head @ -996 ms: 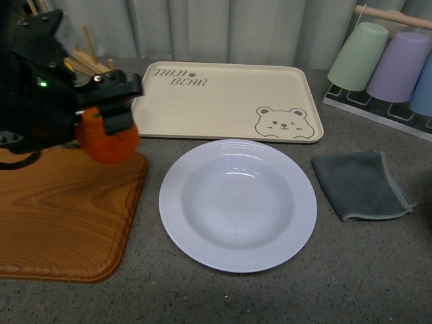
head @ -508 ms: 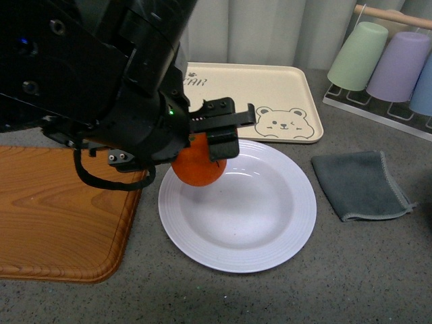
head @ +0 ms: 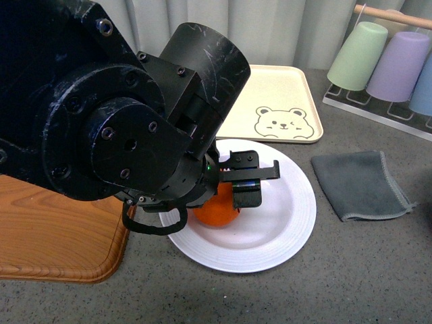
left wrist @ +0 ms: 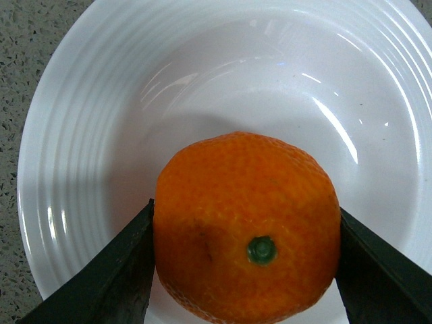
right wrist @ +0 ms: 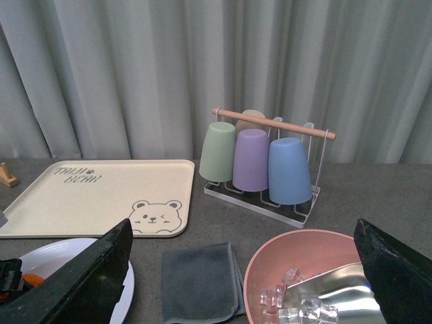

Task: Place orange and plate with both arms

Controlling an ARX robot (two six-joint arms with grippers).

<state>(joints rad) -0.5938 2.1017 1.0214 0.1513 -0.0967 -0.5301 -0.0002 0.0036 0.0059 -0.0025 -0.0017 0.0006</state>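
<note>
At left lies the wooden board. My left jaws are clamped on the orange, low inside the plate; only the left wrist view shows its green stem. Whether it touches the plate, I cannot tell. My right jaws stand wide apart; only their view shows a pink bowl with ice.

Beige bear tray on grey speckled desk, folded grey cloth near it, wooden board at left, rack of upturned pastel cups, pink bowl holding ice cubes
</note>
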